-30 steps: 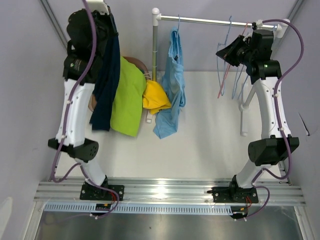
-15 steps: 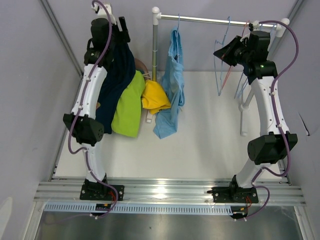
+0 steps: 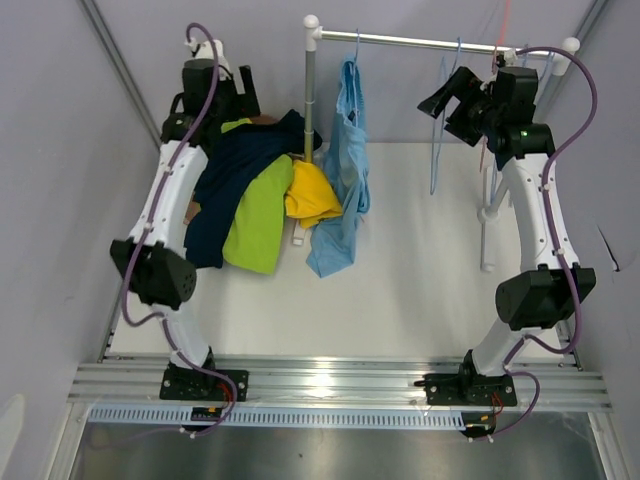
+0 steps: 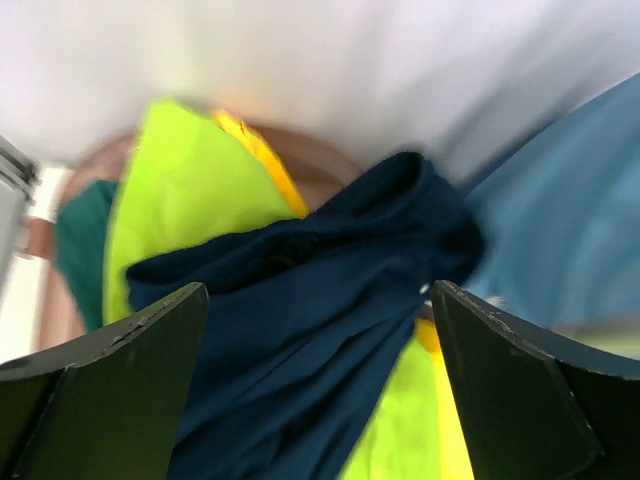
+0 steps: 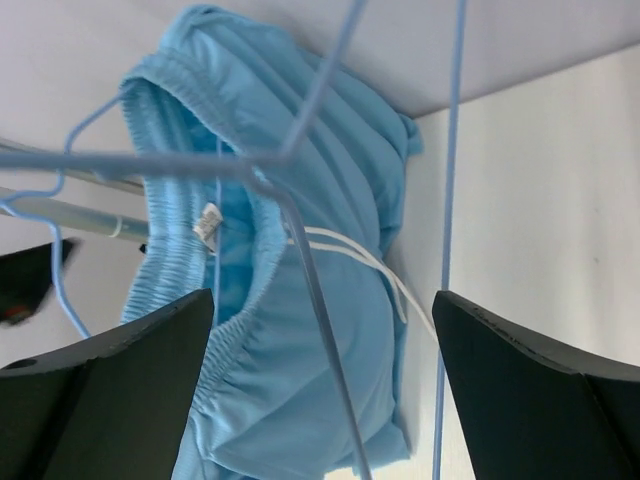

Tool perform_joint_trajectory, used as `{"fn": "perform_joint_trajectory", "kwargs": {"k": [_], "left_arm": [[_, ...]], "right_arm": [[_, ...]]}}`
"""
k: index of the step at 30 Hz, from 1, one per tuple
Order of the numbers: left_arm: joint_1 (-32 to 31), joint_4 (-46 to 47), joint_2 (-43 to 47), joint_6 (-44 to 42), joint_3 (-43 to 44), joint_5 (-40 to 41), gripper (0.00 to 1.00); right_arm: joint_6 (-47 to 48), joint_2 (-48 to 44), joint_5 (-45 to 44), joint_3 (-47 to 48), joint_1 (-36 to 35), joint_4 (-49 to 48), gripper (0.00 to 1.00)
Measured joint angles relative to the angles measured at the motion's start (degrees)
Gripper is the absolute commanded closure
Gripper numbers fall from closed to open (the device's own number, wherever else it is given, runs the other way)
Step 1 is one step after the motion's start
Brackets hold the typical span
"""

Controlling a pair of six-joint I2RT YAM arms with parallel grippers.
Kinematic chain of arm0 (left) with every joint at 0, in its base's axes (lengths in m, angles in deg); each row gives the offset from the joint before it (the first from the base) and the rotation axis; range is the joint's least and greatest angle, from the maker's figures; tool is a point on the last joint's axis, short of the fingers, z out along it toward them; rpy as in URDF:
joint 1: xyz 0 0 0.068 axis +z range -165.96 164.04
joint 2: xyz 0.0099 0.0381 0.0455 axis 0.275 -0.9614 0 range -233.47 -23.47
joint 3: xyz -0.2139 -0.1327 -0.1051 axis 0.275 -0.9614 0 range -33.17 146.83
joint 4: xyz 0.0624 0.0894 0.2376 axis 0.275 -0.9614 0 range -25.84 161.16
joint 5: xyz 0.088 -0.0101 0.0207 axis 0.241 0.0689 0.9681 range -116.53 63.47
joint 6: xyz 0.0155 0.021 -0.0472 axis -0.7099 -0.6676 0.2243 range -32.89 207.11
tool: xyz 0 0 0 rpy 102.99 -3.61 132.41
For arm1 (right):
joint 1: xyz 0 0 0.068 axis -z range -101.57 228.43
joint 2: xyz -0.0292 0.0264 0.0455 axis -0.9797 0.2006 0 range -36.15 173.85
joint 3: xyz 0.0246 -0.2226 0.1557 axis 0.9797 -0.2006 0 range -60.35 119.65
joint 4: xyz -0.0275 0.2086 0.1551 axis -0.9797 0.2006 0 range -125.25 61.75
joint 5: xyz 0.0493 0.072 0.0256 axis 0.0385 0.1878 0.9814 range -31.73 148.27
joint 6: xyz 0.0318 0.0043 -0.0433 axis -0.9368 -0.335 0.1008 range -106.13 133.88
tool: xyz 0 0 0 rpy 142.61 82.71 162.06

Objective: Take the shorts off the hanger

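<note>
The light blue shorts hang from a blue hanger on the rail. In the right wrist view the light blue shorts fill the space past my right gripper, which is open. An empty blue wire hanger crosses in front of it, one wire passing between the fingers. The navy shorts lie loose on a pile with the lime green shorts and the yellow shorts. My left gripper is open above the navy shorts, holding nothing. A corner of dark teal shorts shows at the left.
Empty wire hangers hang on the right part of the rail, by my right gripper. A grey upright pole carries the rail beside the pile. A brown round container lies under the pile. Grey walls stand close on both sides.
My left gripper swung toward the back, opened and let go of the navy shorts, which dropped onto the pile. My right gripper opened and released its hanger.
</note>
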Motion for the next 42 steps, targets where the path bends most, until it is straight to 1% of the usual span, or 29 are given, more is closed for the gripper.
{"fn": "perform_joint_trajectory", "kwargs": {"k": [6, 10, 12, 15, 17, 19, 21, 23, 27, 32, 37, 38, 39, 41, 42], "left_arm": [[0.0, 2.2, 18.3, 0.0, -5.0, -1.1, 0.01], [0.0, 5.4, 29.5, 0.0, -10.7, -1.6, 0.01], [0.0, 6.6, 33.2, 0.1, -14.1, -2.0, 0.01], [-0.1, 8.0, 38.1, 0.7, -22.1, -3.2, 0.01], [-0.2, 8.7, 39.9, 1.2, -27.0, -4.0, 0.01], [-0.4, 8.7, 41.3, 1.6, -32.0, -4.7, 0.01], [-0.8, 8.7, 42.4, 1.7, -36.5, -5.6, 0.01], [-1.3, 8.2, 43.6, 1.7, -40.0, -6.1, 0.01], [-1.7, 7.7, 46.9, 1.7, -44.4, -9.0, 0.01], [-1.9, 8.2, 52.8, 2.1, -49.2, -11.6, 0.01], [-1.9, 8.7, 56.1, 2.1, -52.7, -13.3, 0.01], [-1.9, 8.8, 56.2, 2.0, -53.1, -13.5, 0.01], [-1.9, 8.8, 56.3, 2.0, -53.4, -13.6, 0.01], [-1.9, 8.9, 56.3, 2.0, -54.2, -14.0, 0.01], [-1.9, 9.0, 56.3, 2.0, -54.7, -14.2, 0.01]], "right_arm": [[1.8, -3.7, -4.6, -1.2, 0.0, 4.5, 0.01], [3.0, -10.1, -8.8, -2.5, 0.0, 7.6, 0.01], [3.2, -13.9, -10.0, -2.7, 0.0, 8.2, 0.01], [2.8, -19.1, -9.4, -2.7, -0.1, 7.7, 0.01], [2.1, -21.2, -8.7, -2.6, -1.4, 6.3, 0.01], [1.8, -21.4, -8.2, -1.3, -4.5, 4.9, 0.02], [1.7, -19.7, -7.7, 1.7, -8.6, 3.8, 0.03], [1.6, -15.8, -7.4, 5.7, -12.3, 2.8, 0.05], [1.6, -6.2, -7.5, 12.5, -17.0, 1.7, 0.07], [1.6, 7.2, -8.0, 21.2, -19.8, 2.8, 0.10], [1.2, 13.0, -9.8, 23.0, -21.1, 3.3, 0.13], [0.9, 13.7, -10.2, 23.1, -21.4, 3.2, 0.15], [0.7, 14.4, -10.5, 23.3, -21.6, 3.1, 0.22], [0.3, 15.3, -11.0, 23.5, -22.1, 2.6, 0.30], [0.1, 15.8, -11.3, 23.6, -22.4, 2.2, 0.39]]}}
